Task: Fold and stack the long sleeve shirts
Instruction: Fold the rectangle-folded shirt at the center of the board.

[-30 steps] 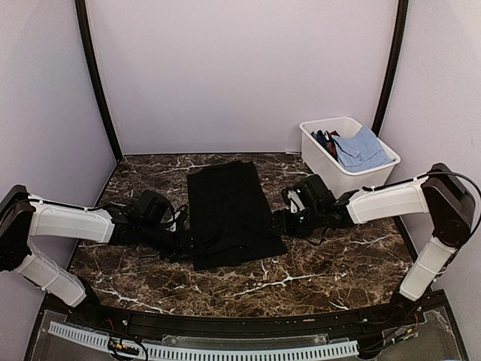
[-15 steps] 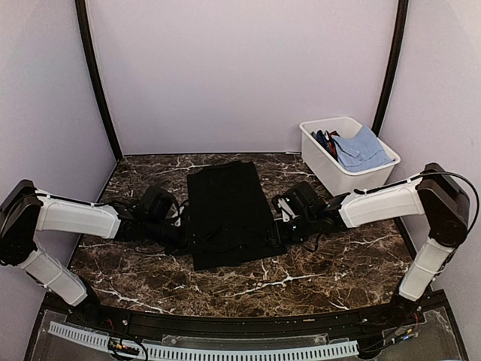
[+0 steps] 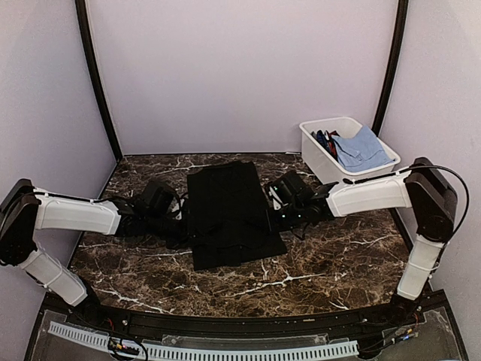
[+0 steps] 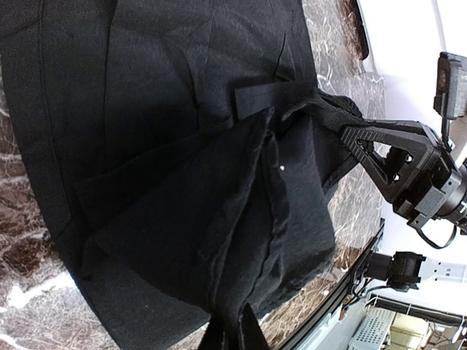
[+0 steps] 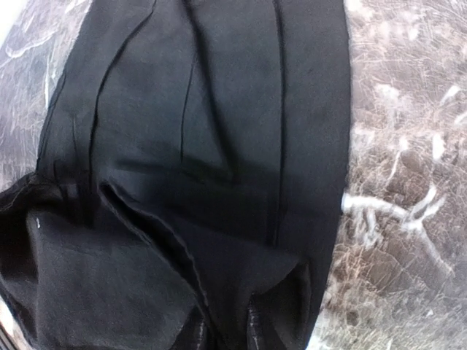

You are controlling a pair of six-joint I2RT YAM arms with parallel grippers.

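shirt [image 3: 229, 210]: black, spread on the marble table [image 3: 338, 259] left of the white bin [image 3: 325, 167] | left gripper [image 3: 183, 227]: clenched on the shirt edge farther from the bin | right gripper [image 3: 272, 220]: clenched on the edge nearer the bin (cloth bunched between them)

A dark brown bench [image 3: 316, 272] veined with white is enclosed by pale lilac walls [image 3: 240, 75]. A white plastic bin [image 3: 336, 177] is set at the bench's far right corner. Crumpled cloth [image 3: 362, 149], light blue with darker pieces behind, is heaped in it. A black pole [image 3: 96, 83] is stood at the far left corner, and another black pole [image 3: 390, 68] at the far right. A perforated white strip [image 3: 225, 350] is laid along the near edge.
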